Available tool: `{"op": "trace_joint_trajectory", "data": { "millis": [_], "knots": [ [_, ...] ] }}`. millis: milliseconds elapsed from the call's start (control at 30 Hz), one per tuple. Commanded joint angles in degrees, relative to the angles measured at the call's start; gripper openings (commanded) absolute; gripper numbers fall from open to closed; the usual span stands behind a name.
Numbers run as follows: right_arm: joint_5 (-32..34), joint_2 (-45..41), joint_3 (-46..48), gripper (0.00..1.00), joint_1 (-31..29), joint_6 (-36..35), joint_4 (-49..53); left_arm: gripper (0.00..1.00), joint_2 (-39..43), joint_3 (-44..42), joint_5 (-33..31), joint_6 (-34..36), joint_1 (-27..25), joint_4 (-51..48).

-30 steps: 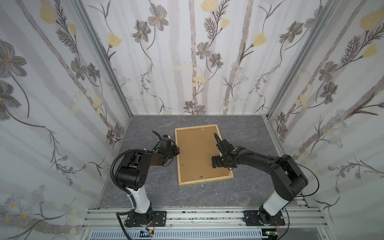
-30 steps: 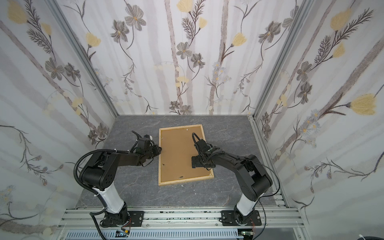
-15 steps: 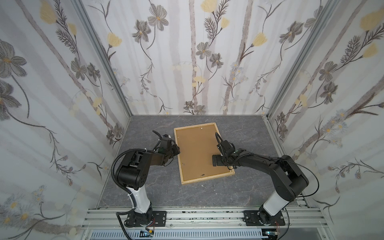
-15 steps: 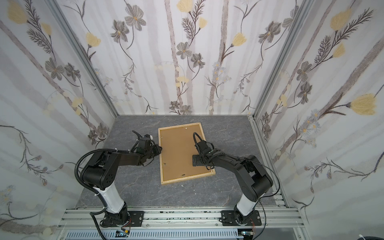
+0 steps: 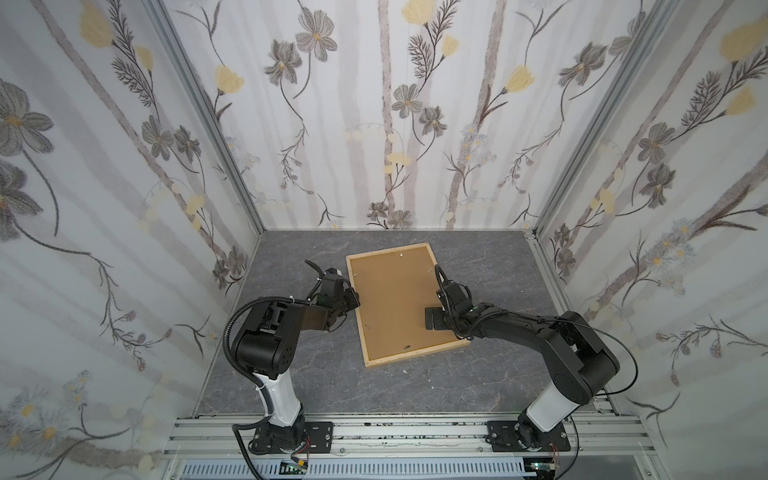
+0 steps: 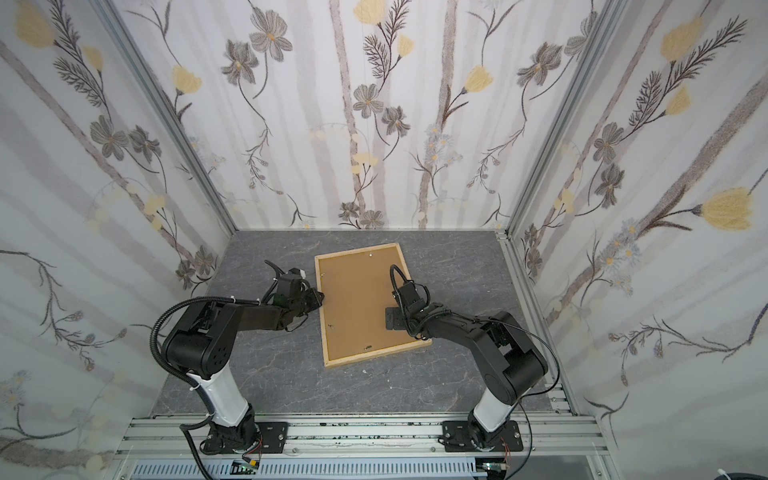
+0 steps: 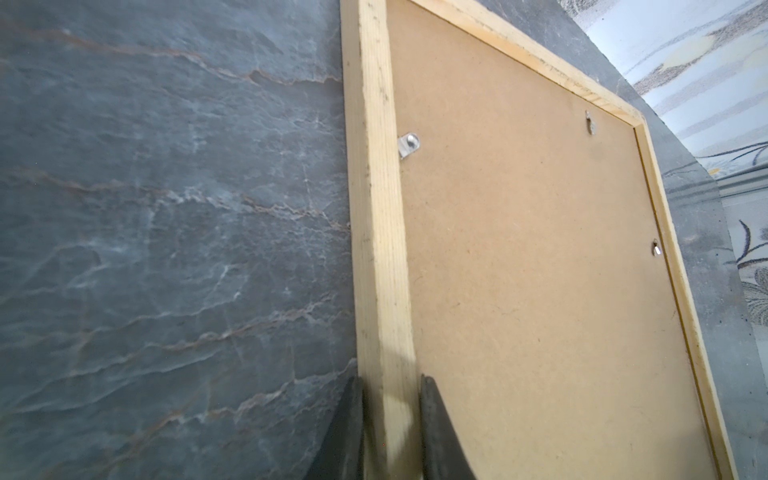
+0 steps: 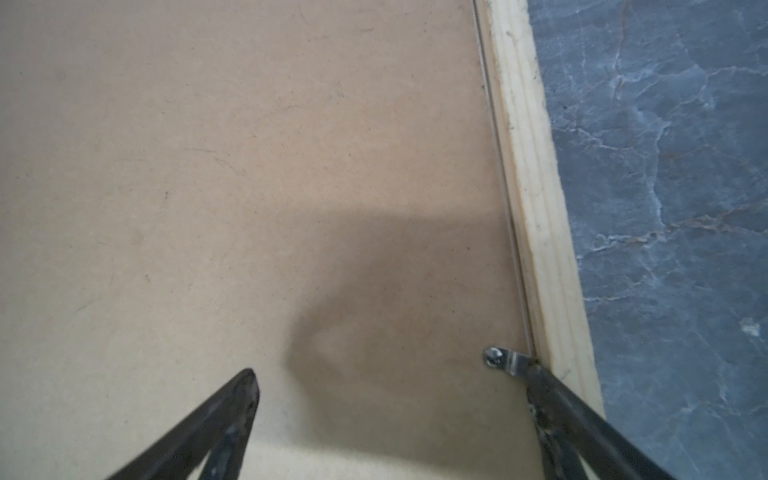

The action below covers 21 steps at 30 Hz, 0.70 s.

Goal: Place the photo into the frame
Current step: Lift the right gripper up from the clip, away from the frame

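Right gripper (image 8: 392,374) spread wide over fibreboard backing (image 8: 249,166), one finger (image 8: 557,399) touching metal tab (image 8: 505,362) by frame (image 7: 376,208) right rail; left gripper (image 7: 390,380) pinched opposite long rail. Frame lay back-up, lengthwise front-to-back; photo unseen.

walls (image 5: 386,104): pale floral wallpaper — grey and yellow blooms | floor (image 5: 478,386): dark grey veined stone-look | light: even

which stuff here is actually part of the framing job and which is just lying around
part of the job:
the frame, back up, one rail clamped by the left gripper
brown backing panel seated in it
metal clip by the open right gripper
the photo: not in view

just lying about:
nothing seen, only grey tabletop and floral walls
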<state>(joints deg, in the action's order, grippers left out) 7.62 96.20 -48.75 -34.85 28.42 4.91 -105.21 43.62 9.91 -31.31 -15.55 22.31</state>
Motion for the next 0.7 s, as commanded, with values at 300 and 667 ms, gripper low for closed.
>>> {"op": "trace_joint_trajectory", "data": {
  "millis": [300, 667],
  "knots": [
    [-7.80, -0.47, 1.65, 1.00, 0.40, -0.26, 0.41, 0.13, -1.76, -0.84, -0.51, 2.05, -0.07, -19.05],
    [-6.54, -12.45, -4.60, 1.00, 2.89, -3.02, 8.60, 0.17, -2.87, 0.63, -0.16, 2.35, -0.10, -19.93]
  ]
}}
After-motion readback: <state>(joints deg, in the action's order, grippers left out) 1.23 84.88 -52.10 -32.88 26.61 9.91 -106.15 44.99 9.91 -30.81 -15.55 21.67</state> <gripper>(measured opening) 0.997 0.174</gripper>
